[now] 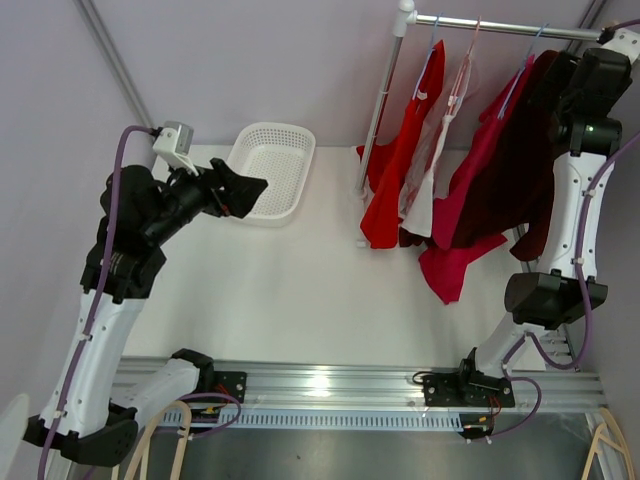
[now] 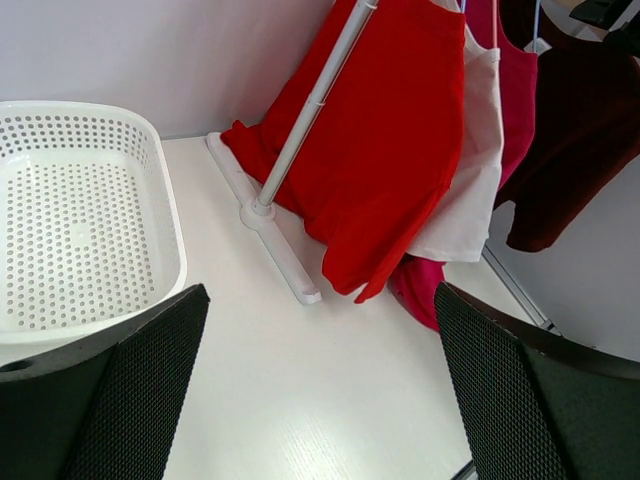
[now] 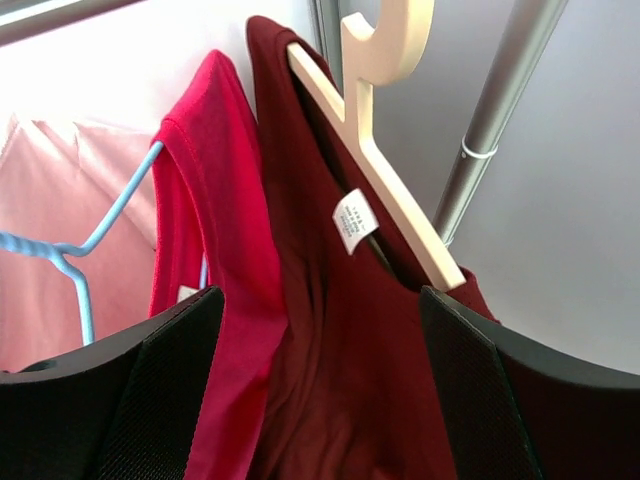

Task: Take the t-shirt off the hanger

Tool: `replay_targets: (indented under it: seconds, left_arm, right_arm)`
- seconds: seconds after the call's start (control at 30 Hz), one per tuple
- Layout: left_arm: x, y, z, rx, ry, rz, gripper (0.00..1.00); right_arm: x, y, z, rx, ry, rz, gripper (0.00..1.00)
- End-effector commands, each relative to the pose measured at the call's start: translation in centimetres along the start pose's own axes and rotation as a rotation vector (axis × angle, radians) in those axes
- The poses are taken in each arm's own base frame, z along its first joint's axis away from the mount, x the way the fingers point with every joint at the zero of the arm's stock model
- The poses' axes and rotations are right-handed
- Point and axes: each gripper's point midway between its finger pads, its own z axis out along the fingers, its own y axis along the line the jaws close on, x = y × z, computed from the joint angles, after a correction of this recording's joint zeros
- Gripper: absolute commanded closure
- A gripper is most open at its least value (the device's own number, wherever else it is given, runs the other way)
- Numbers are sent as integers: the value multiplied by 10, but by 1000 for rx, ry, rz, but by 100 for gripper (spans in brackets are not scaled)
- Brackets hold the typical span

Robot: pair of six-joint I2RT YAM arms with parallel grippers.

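Basket: a white basket [image 1: 272, 165] sat on the table [image 1: 300, 290] in the upper left of the overhead view; its perforated floor and walls [image 2: 80, 220] showed bare all the way across

Rail: a metal rail [image 1: 500, 25] ran along the top right of the overhead view, carrying four garments side by side above the table

T-shirt: the maroon t-shirt [image 1: 520, 170] hung at the far right end of the rail, its collar over a wooden hanger [image 3: 390, 190] with a white label [image 3: 352, 220] showing inside the neck

Neighbours: a crimson shirt [image 3: 215, 200] on a blue hanger [image 3: 100, 225] pressed against the maroon t-shirt; further left hung a pale garment [image 1: 440, 150] and a red shirt [image 1: 400, 170] beside the rack post [image 2: 310, 110]

Right gripper: the right gripper [image 3: 320, 390] was raised to the shoulder of the maroon t-shirt at the upper right of the overhead view, jaws spread wide with maroon and crimson cloth between them, clamped on nothing

Left gripper: the left gripper [image 2: 320, 400] hung over the near edge of the basket at left centre of the overhead view [image 1: 255, 195], jaws wide apart and holding nothing
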Motion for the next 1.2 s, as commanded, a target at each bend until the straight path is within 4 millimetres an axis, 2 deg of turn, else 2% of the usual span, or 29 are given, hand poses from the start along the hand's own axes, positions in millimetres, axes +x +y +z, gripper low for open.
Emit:
replay_targets:
  seconds: [0.0,0.1,0.17,0.23,0.27,0.4,0.57,0.67,0.8,0.9,0.93,0.97,1.17]
  left_arm:
    - [-2,-7,3,36,-5,-1,0]
    - [5,-5,8,41,16,-8,0]
    - [6,-4,7,35,16,-4,1]
    - [5,-1,7,20,12,-2,0]
    - [5,-1,7,17,10,2,1]
    - [6,0,6,14,9,2,0]
    - [6,-1,6,20,8,1,1]
    - [8,2,7,11,11,2,1]
    - [10,3,10,7,17,0,1]
    - [12,4,13,9,29,2,0]
    - [12,4,13,11,29,3,0]
    - [12,5,14,9,30,6,0]
    - [15,14,22,-22,45,13,0]
  right_arm:
    - [-32,-2,-13,-7,-87,-17,17]
    - [-34,7,-28,-67,-77,11,16]
    - [-42,21,-44,-162,-83,30,14]
    - [-49,26,-57,-201,-93,49,12]
    - [-56,26,-68,-216,-112,52,12]
    - [-67,14,-80,-167,-153,35,12]
    - [-69,-17,-66,-39,-169,-7,11]
    - [-64,-29,-50,-18,-168,0,14]
    - [-59,-35,-25,-18,-158,2,16]
    - [-57,-36,-7,-22,-158,5,20]
    - [-66,-35,-7,-24,-178,5,21]
    - [-57,-31,4,-36,-150,0,21]
    - [-66,-20,22,-82,-193,-11,22]
